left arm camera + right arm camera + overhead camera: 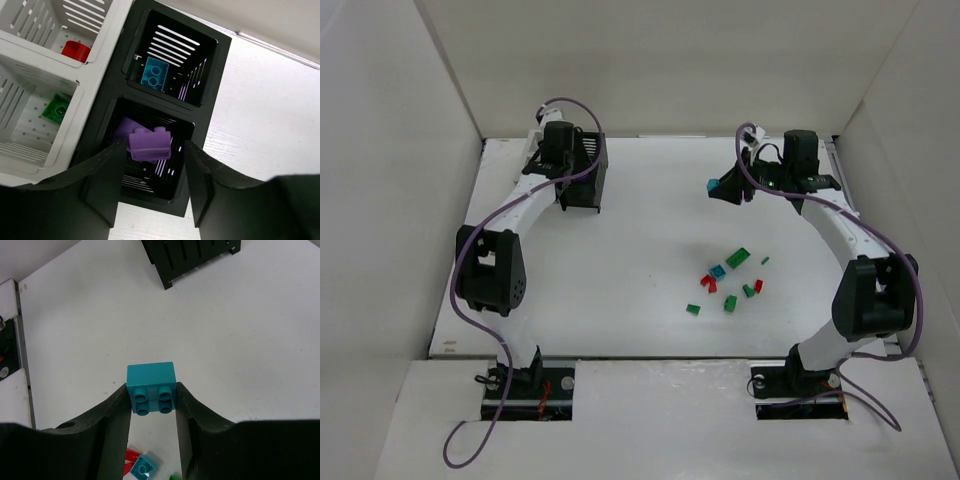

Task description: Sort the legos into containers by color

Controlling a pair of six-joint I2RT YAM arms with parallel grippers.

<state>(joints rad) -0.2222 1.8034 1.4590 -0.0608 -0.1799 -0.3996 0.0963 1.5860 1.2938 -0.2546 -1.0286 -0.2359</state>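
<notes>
My left gripper (154, 150) is open above the near compartment of the black container (210, 95). A purple brick (149, 145) lies between the fingers without being pinched, over a second purple brick. The far black compartment holds a teal brick (153, 74). The joined white container (95, 75) holds a red brick (75, 50) and a green brick (56, 108). My right gripper (152, 390) is shut on a teal brick (151, 385) and holds it above the table; it also shows in the top view (728, 188). Loose green, red and teal legos (730, 280) lie at centre right.
The black container (582, 175) stands at the back left under the left gripper (560, 150); its corner shows in the right wrist view (195, 260). A red brick (131, 456) and a teal brick (143, 467) lie below the right fingers. White walls enclose the table.
</notes>
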